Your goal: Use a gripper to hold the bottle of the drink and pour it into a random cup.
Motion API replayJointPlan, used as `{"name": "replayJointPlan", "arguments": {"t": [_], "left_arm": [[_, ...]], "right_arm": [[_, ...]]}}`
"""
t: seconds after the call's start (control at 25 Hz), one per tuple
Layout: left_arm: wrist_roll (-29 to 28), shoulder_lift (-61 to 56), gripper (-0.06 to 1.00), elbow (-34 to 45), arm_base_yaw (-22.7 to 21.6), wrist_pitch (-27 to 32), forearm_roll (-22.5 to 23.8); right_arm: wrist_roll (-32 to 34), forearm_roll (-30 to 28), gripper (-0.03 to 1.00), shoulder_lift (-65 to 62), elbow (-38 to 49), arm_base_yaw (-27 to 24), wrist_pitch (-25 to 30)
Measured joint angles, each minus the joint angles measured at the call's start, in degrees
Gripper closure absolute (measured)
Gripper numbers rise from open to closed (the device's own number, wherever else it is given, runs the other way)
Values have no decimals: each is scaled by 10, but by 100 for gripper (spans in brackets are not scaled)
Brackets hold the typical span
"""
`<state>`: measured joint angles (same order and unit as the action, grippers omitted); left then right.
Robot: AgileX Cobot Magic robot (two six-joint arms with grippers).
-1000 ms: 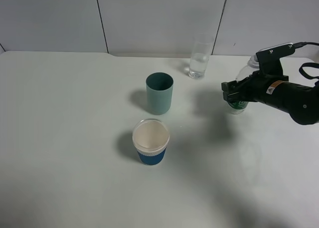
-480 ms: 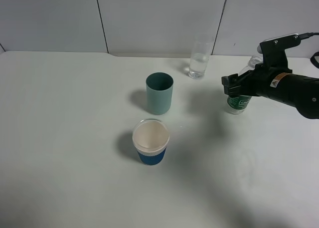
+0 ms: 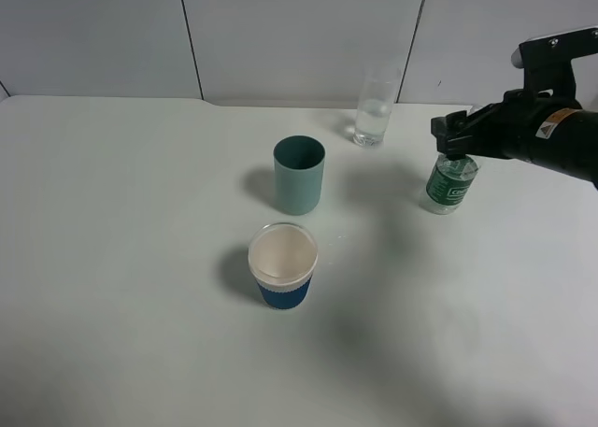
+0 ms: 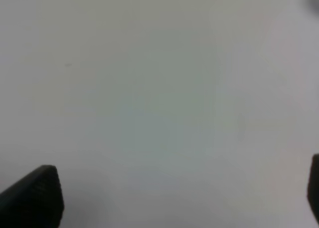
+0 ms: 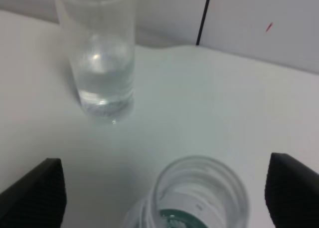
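Since a second ago the right hand [image 3: 447, 139] has been lifted and drawn back toward the right edge, so that the bottle [image 3: 450, 184], which was partly covered by it, is now exposed down to its green label. The bottle stands upright and uncapped on the white surface [image 3: 140, 212], well to the right of the teal cup [image 3: 299, 175] and in front and to the right of the glass [image 3: 374, 117]. In the right wrist view the open mouth of the bottle [image 5: 199, 195] is seen between the two spread fingers [image 5: 35, 195], which stand apart from it on either side, so the hand is released and nothing is grasped. The glass [image 5: 99, 63] already holds some water. The left hand [image 4: 164, 198] is seen only by its finger tips, spread wide over bare surface. The step in hand appears to be the withdrawal from the bottle, with the hand open. The next move would call for the hand to be drawn further away from the bottle, and the bottle left standing on the surface.
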<state>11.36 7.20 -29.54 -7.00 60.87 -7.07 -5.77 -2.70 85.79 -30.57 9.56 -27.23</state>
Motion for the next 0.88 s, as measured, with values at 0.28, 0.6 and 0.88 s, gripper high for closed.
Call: {"name": "replayJointPlan", "arguments": {"t": [0.28, 0.6, 0.88], "left_arm": [[0, 0, -5, 0, 0, 0, 0], [0, 0, -5, 0, 0, 0, 0], [0, 0, -5, 0, 0, 0, 0]], "right_arm": [[0, 19, 18, -72, 0, -7, 23], [5, 24, 18, -167, 0, -43, 71], [6, 24, 18, -261, 0, -74, 119]]}}
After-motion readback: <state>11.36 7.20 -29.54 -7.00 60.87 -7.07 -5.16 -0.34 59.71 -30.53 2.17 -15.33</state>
